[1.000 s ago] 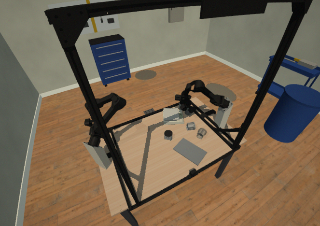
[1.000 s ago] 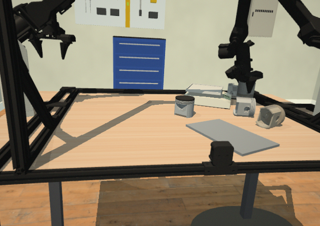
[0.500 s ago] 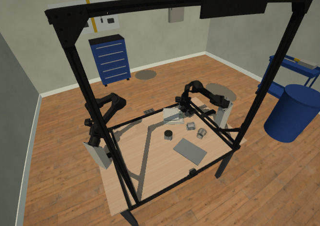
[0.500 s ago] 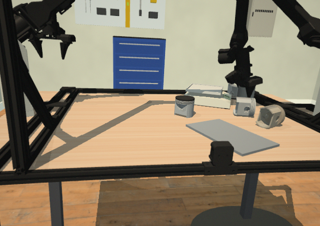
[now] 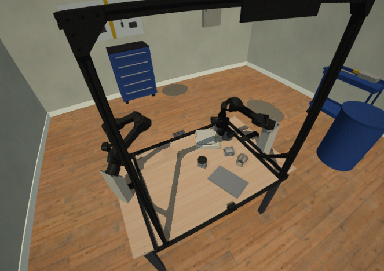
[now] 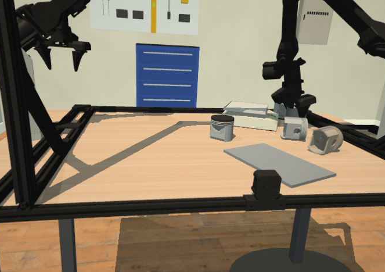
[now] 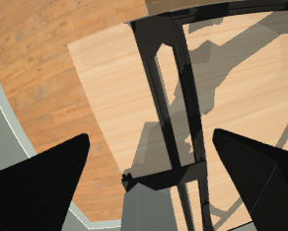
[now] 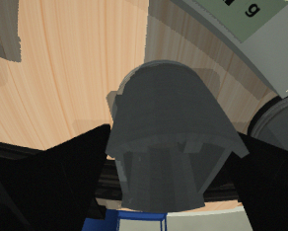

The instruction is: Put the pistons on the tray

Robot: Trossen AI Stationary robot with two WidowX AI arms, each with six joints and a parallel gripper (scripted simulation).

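The flat steel tray [image 5: 227, 181] [image 6: 279, 163] lies bare on the bench. A dark-topped piston [image 5: 201, 162] [image 6: 221, 129] stands upright behind it. A grey piston [image 5: 229, 151] [image 6: 294, 128] and a tan-grey piston [image 5: 241, 159] [image 6: 326, 140] lie on their sides beside the tray, not touching it. My right gripper [image 6: 296, 112] [image 8: 164, 131] is open around a dark grey piston [image 8: 163, 109] low beside the scale; whether a finger touches it is unclear. Another piston [image 8: 281, 123] is close by, partly hidden. My left gripper [image 6: 63, 69] [image 7: 152, 137] is open, empty and high.
A white scale [image 5: 206, 137] [image 6: 250, 121] stands at the back, close to the right gripper; part of its display [image 8: 256, 17] shows in the right wrist view. Black frame rails [image 6: 135, 205] edge the bench. A small black camera [image 6: 266, 184] sits on the front rail.
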